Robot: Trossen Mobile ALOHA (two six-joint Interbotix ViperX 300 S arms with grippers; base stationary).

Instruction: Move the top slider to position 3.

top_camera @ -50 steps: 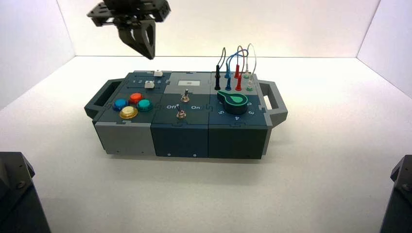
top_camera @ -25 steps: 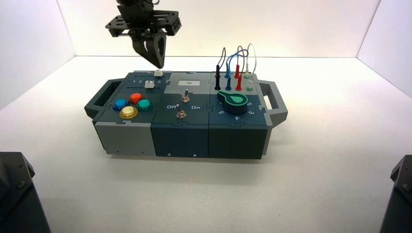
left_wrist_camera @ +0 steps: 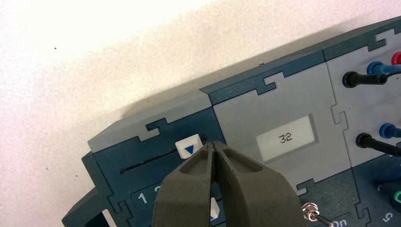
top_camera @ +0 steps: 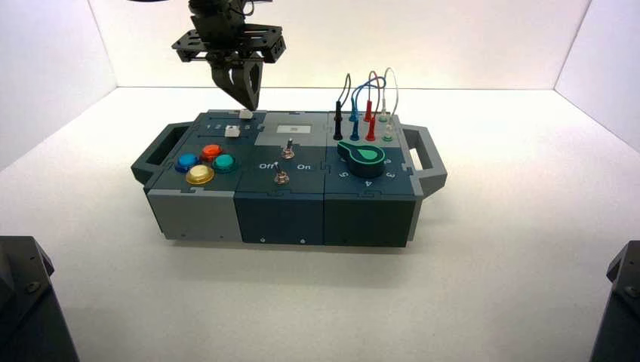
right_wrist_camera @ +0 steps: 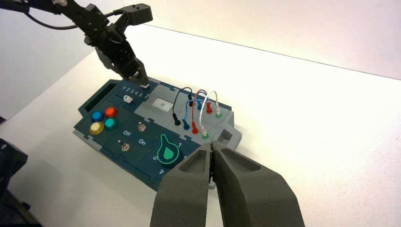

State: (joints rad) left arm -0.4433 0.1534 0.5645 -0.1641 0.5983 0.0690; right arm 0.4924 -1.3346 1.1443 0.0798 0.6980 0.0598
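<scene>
The top slider [left_wrist_camera: 188, 147], a small white cube with a blue triangle, sits at the end of its slot nearest the grey display panel. It also shows in the high view [top_camera: 245, 114]. My left gripper [left_wrist_camera: 215, 144] is shut and empty, its tips right beside the slider on the display side, just above the box [top_camera: 250, 103]. Its twin slider [top_camera: 232, 131] peeks out between my fingers [left_wrist_camera: 213, 209]. The printed 1-to-5 scale [right_wrist_camera: 133, 91] lies between the two sliders; in the left wrist view only digit 1 [left_wrist_camera: 143, 198] and part of digit 2 show, and digit 3 is hidden. My right gripper [right_wrist_camera: 211, 147] is shut and parked away from the box.
The display [left_wrist_camera: 285, 137] reads 32. Coloured round buttons [top_camera: 202, 161], two toggle levers [top_camera: 284, 164], a green dial [top_camera: 365, 157] and plugged wires [top_camera: 366, 105] stand on the box. Handles [top_camera: 426, 154] stick out at both ends.
My left gripper has moved to the right and down, from above the box's back left to just over the top slider. The sliders have not moved.
</scene>
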